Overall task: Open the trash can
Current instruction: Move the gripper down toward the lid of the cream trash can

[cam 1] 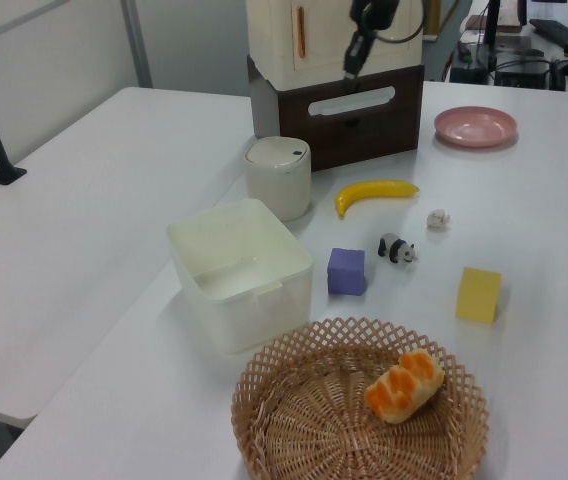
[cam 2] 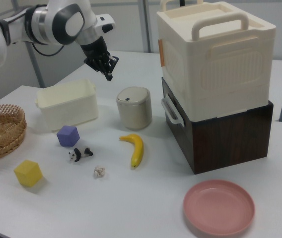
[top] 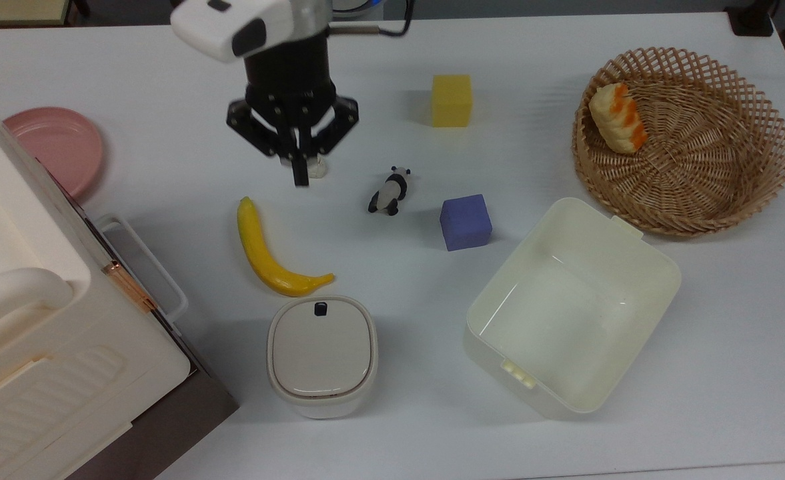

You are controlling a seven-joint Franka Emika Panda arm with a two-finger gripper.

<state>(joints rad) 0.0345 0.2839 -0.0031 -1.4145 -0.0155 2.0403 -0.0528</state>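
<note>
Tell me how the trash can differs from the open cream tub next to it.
The trash can is closed under a beige-grey lid with a black button; the tub has no lid and shows its bare inside. The trash can is smaller and rounded-square; the tub is larger and rectangular. The trash can sits beside the banana, the tub beside the wicker basket. Both are cream plastic, standing upright on the table.

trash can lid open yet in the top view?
No, the trash can has its beige-grey lid lying flat and closed, and the gripper is up the table from it, beyond the banana.
</note>
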